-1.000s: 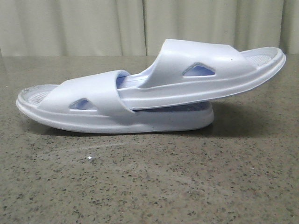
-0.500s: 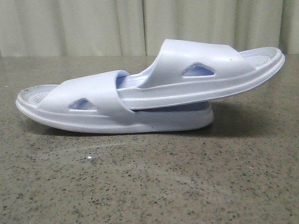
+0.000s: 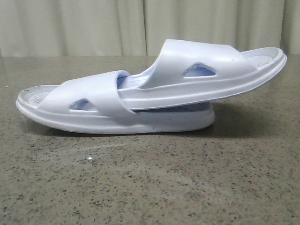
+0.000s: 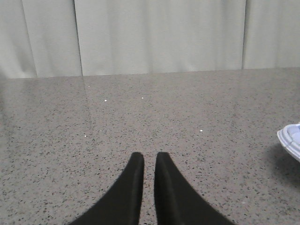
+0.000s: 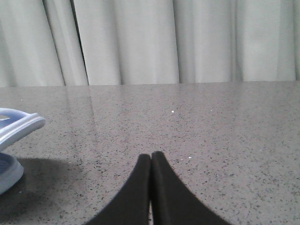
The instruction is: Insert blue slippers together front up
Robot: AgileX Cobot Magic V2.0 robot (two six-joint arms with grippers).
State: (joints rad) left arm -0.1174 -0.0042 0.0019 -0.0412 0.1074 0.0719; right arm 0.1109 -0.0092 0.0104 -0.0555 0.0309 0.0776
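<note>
Both blue slippers lie mid-table in the front view, joined. The lower slipper (image 3: 93, 101) rests flat on its sole. The upper slipper (image 3: 201, 61) is pushed under the lower one's strap and slopes up to the right, its far end off the table. Neither gripper shows in the front view. The left gripper (image 4: 149, 157) hovers over bare table with only a thin slit between its black fingers and nothing in it; a slipper's edge (image 4: 291, 139) shows at the side. My right gripper (image 5: 151, 156) is shut and empty, with the slippers' ends (image 5: 16, 129) off to one side.
The speckled grey stone table (image 3: 150, 187) stretches out around the slippers. A pale curtain (image 3: 93, 23) hangs behind the table's far edge. A small white speck (image 3: 90, 159) lies in front of the slippers.
</note>
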